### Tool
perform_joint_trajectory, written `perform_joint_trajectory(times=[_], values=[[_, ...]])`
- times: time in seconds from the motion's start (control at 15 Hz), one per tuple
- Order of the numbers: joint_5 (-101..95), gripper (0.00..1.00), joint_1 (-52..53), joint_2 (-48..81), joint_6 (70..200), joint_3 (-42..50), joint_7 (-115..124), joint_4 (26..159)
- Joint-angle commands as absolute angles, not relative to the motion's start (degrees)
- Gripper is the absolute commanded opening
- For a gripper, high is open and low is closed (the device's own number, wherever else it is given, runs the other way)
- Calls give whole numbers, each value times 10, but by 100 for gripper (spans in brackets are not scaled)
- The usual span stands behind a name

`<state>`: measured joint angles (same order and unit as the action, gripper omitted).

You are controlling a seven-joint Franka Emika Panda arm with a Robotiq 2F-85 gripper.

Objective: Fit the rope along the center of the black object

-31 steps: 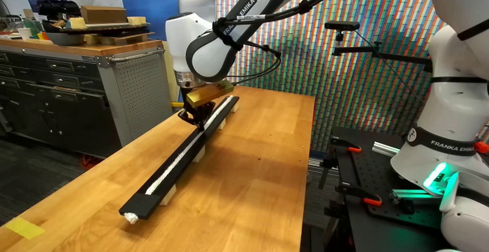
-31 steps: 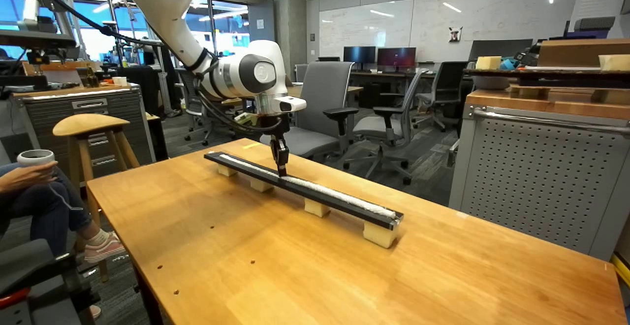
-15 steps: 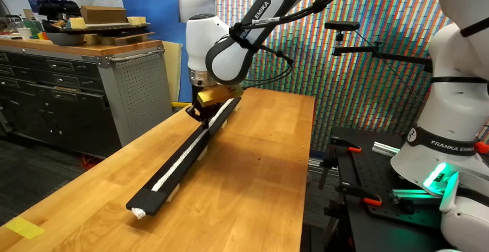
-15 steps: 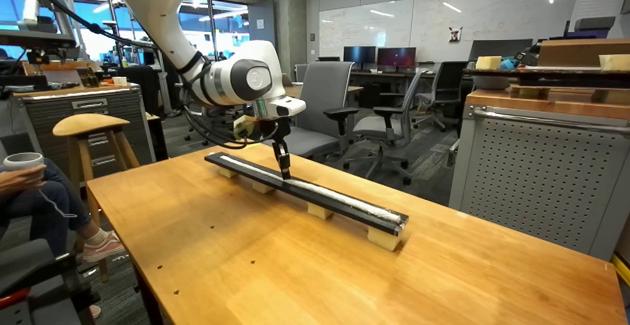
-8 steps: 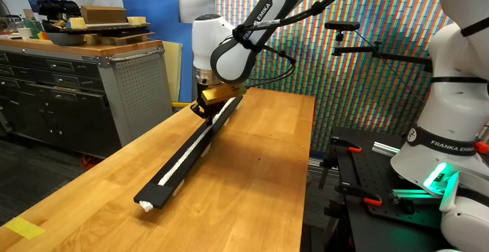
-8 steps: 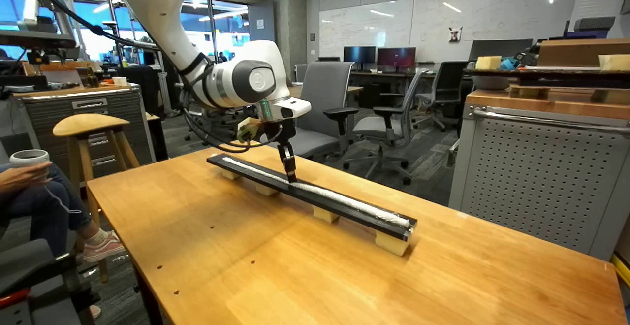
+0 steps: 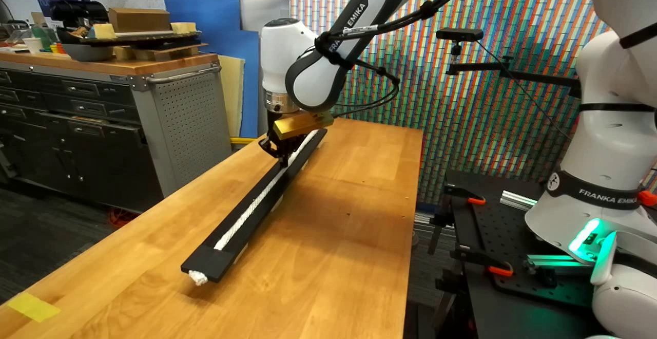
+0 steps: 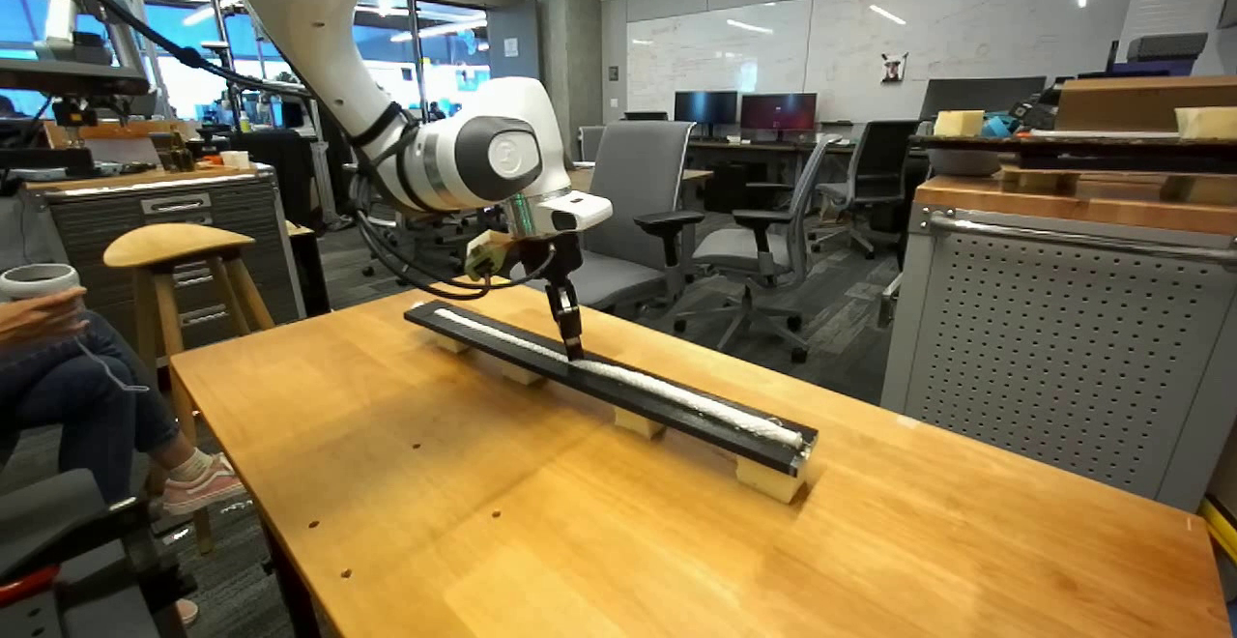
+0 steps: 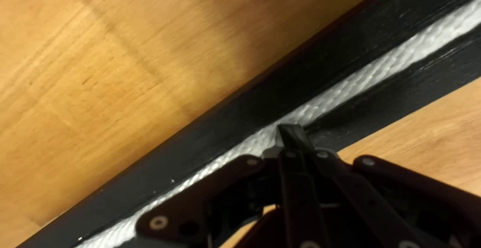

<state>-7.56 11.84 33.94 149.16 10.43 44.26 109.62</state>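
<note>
The wooden table [image 8: 580, 522] fills the lower half of the frame in an exterior view; from the upper left, the robot arm [image 8: 498, 157] reaches down over it. The black rail [image 7: 269, 203] lies long and straight across the middle of the frame, so its whole length seems easy to reach from above. The rope [image 9: 338, 94] lies along its centre, going from lower left to upper right in the wrist view. The gripper [image 9: 290, 128] is closed, its tips together, and I see nothing held between them. The tips appear to touch the rope from above, which would suit pressing it down into the rail. Under the rail are pale blocks [image 8: 768, 478], probably there to raise it. Smallest, at the lower left of an exterior view, a white tuft [image 7: 197, 277] sticks out past the rail's end, likely the rope's own end.
</note>
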Motion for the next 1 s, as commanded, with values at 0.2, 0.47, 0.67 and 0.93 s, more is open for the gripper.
perform_joint_trajectory(times=[0.2, 0.47, 0.67, 0.93], values=[[-99, 0, 130, 297, 1495, 125, 452, 1141], [-116, 0, 131, 299, 1483, 136, 453, 1123], [-124, 0, 131, 301, 1476, 136, 451, 1110], [-124, 0, 128, 307, 1476, 131, 443, 1094]])
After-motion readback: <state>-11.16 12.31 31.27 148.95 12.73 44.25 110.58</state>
